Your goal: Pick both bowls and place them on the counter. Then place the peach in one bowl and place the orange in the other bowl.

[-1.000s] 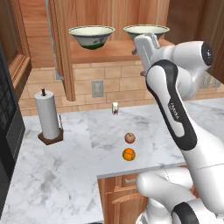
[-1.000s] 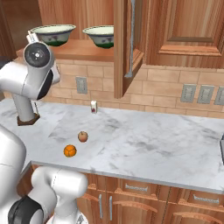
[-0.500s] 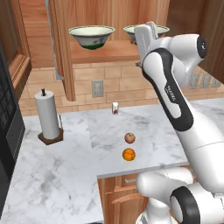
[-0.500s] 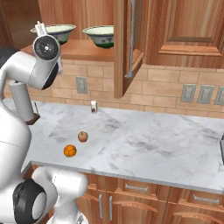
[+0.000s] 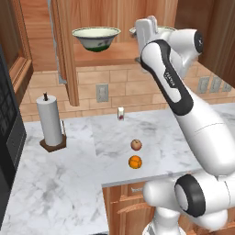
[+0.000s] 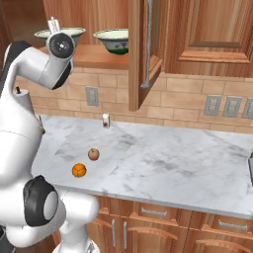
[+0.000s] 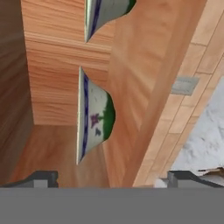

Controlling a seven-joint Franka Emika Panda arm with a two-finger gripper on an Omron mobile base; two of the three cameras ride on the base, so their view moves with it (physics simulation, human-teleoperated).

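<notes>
Two cream-white bowls with green bases stand on the wooden shelf: one (image 5: 96, 37) to the left, the other (image 5: 166, 30) partly hidden behind my hand. From the right they are the bowl (image 6: 114, 40) and the bowl (image 6: 74, 32). My gripper (image 5: 148, 27) (image 6: 53, 24) is raised to shelf height in front of them. In the rolled hand view one bowl (image 7: 94, 116) lies sideways at centre and another bowl (image 7: 105, 13) at the top; my gripper (image 7: 111, 179) is open and empty. The peach (image 5: 136, 144) (image 6: 93, 154) and the orange (image 5: 135, 161) (image 6: 79, 170) sit on the marble counter (image 5: 69, 183) (image 6: 188, 163).
A paper towel holder (image 5: 49, 121) stands at the counter's left. A small bottle (image 5: 120, 113) (image 6: 105, 120) stands by the tiled wall. An open cabinet door (image 5: 62, 46) (image 6: 143, 49) hangs beside the shelf. A dark appliance (image 5: 7, 137) borders the far left.
The hand has risen toward the shelf and turned, and it now sits in front of the right-hand bowl. The bowls and fruits have not moved. The gripper stays open.
</notes>
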